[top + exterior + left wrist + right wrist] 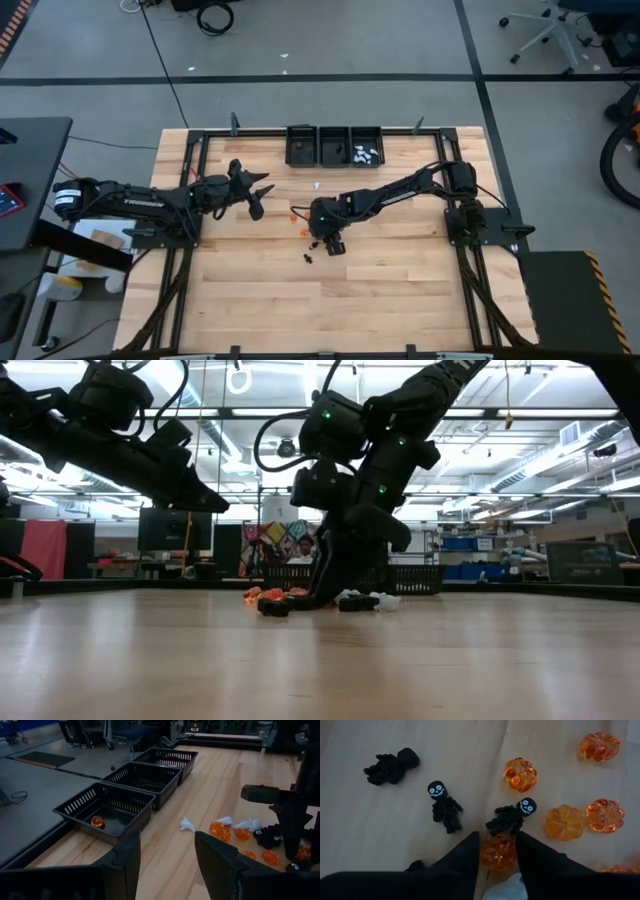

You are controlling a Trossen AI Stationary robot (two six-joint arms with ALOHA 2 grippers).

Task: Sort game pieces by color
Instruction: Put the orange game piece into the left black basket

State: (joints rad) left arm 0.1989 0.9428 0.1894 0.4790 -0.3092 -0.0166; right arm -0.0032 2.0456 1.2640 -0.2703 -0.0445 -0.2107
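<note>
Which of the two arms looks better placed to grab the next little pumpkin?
The right one, probably. Its right gripper is down at the pile with an orange pumpkin piece between its fingers, while the left gripper hovers open off to the side of the pile.

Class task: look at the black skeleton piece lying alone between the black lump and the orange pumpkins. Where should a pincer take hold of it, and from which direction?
Probably grip the black skeleton across its narrow torso, coming straight down from above. It lies flat on the table, so only its sides offer purchase; bare wood on both flanks leaves room for the fingers, and its round head looks likelier to slip.
</note>
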